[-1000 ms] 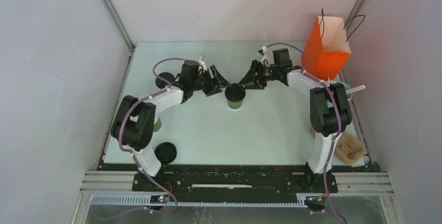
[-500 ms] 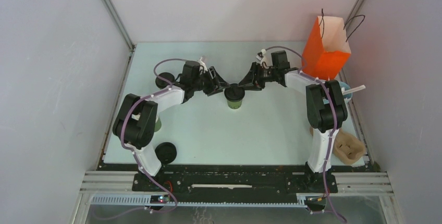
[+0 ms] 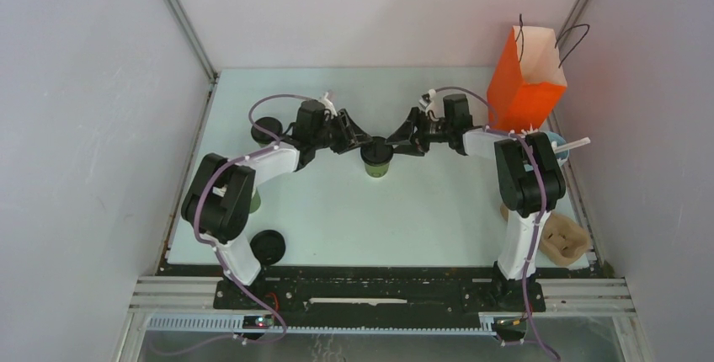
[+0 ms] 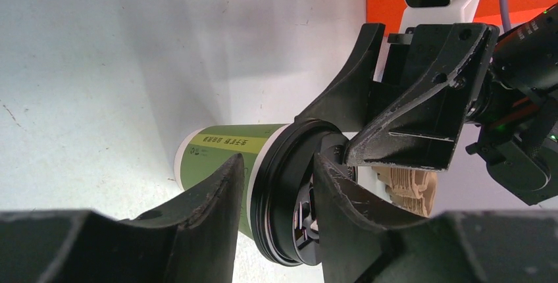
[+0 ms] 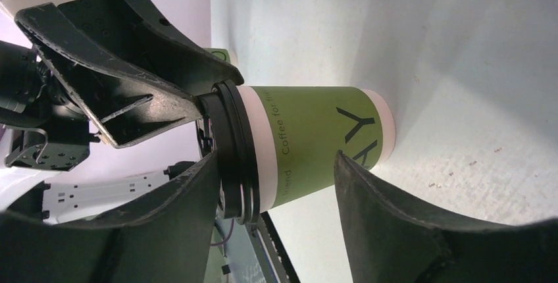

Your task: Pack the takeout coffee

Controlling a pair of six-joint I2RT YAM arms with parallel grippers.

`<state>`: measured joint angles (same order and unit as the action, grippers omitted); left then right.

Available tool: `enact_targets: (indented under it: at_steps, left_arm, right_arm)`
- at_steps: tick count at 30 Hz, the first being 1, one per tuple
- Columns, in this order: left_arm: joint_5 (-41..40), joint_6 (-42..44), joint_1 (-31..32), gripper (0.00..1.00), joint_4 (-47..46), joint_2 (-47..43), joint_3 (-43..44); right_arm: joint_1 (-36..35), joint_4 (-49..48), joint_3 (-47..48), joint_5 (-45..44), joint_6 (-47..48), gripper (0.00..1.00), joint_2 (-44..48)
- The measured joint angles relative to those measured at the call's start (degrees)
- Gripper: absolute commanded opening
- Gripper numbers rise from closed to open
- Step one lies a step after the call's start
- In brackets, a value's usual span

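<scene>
One takeout coffee [image 3: 375, 159], an olive-green cup with a black lid, stands upright mid-table. My left gripper [image 3: 362, 140] is at its left rim and my right gripper [image 3: 396, 141] at its right rim, their tips almost meeting over the lid. In the left wrist view my left gripper [image 4: 278, 161] is open, one finger along the cup wall [image 4: 214, 151] and one over the lid [image 4: 293, 191]. In the right wrist view my right gripper [image 5: 276, 156] is open astride the cup [image 5: 309, 141] and its lid [image 5: 230, 154]. Another capped cup [image 3: 267, 129] stands at the far left.
An orange paper bag [image 3: 526, 80] stands open at the back right. A brown cardboard carrier [image 3: 566, 240] lies at the right front edge. A green cup [image 3: 253, 203] is half hidden by the left arm, and a black lid [image 3: 268, 247] shows at the front left.
The left gripper has partly closed at the cup's lid. The cup has shifted slightly to the left.
</scene>
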<state>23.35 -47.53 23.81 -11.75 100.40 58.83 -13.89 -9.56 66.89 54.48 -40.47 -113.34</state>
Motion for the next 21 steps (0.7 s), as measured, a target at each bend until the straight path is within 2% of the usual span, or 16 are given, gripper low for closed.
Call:
enact_targets:
  at_steps: [4,7,13,18,21]
  left_arm:
    - [-1.5,0.9,0.8,0.49,0.4,-0.6,-0.1]
    - [-2.3,1.0,1.2,0.49,0.4,-1.0,-0.5]
    - [-2.7,1.0,1.4,0.49,0.3,-1.1,-0.7]
    - [-3.1,1.0,1.8,0.47,-1.2,-1.7,-2.1]
    - [-3.7,1.0,2.2,0.47,-3.3,-2.5,-3.9]
  right_arm:
    - [0.0,-0.5,-1.6,-0.3,0.0,0.85,0.6]
    - [0.0,-0.5,-2.3,0.1,0.0,0.86,0.8]
    - [-0.2,-1.9,-3.0,1.6,-1.0,0.65,0.6]
    - [0.9,-11.3,-7.6,3.3,-6.3,0.62,0.2]
    - [1.0,-14.6,-9.7,3.4,-7.6,0.63,0.3]
